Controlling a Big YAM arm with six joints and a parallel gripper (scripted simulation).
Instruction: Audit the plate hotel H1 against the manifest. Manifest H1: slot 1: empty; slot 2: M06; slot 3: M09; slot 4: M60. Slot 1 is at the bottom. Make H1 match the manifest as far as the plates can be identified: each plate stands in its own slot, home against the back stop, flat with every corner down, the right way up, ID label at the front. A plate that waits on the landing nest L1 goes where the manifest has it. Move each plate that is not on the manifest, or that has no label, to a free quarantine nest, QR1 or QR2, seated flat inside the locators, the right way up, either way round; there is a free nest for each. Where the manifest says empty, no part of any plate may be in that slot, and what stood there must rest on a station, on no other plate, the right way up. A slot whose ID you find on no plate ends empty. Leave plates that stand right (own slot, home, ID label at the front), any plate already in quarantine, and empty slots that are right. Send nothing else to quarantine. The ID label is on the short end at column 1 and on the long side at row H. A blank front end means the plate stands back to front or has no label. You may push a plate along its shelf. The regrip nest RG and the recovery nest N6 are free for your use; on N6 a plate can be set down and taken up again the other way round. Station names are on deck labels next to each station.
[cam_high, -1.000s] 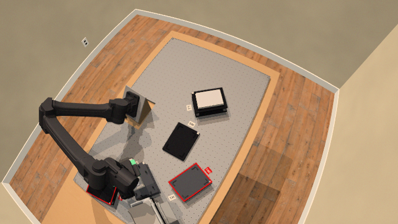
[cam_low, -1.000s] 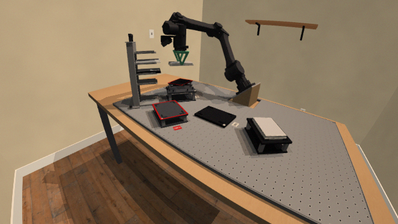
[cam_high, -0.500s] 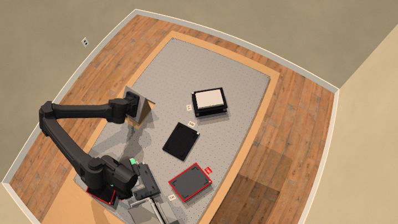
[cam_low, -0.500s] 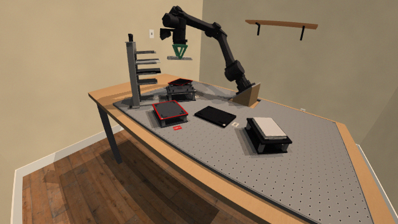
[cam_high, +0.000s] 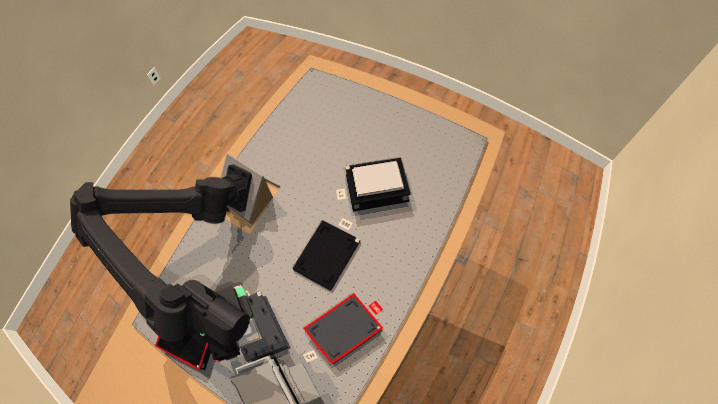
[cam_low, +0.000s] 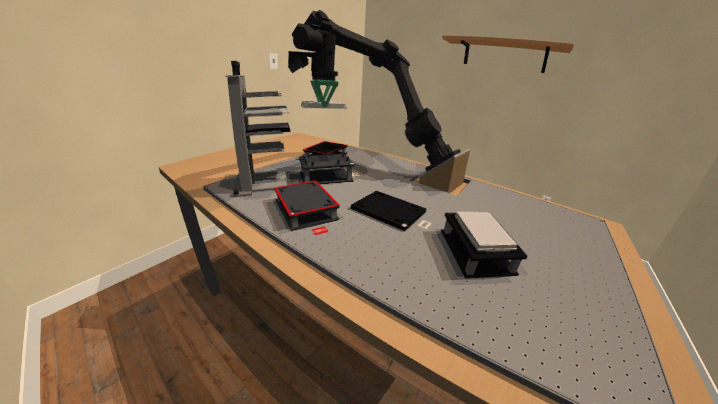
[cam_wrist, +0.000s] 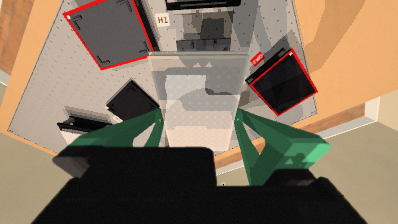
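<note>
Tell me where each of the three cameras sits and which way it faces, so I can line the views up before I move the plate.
Top: overhead, looking down on the deck; the whole arm shows.
Exterior: off the table's corner, facing the plate hotel and the back walls; the arm reaches over from its base.
Wrist: on the gripper, looking down; green fingers clamp a translucent plate.
Shared: top and exterior both show the white-topped plate on its nest; all three show a red-edged nest.
</note>
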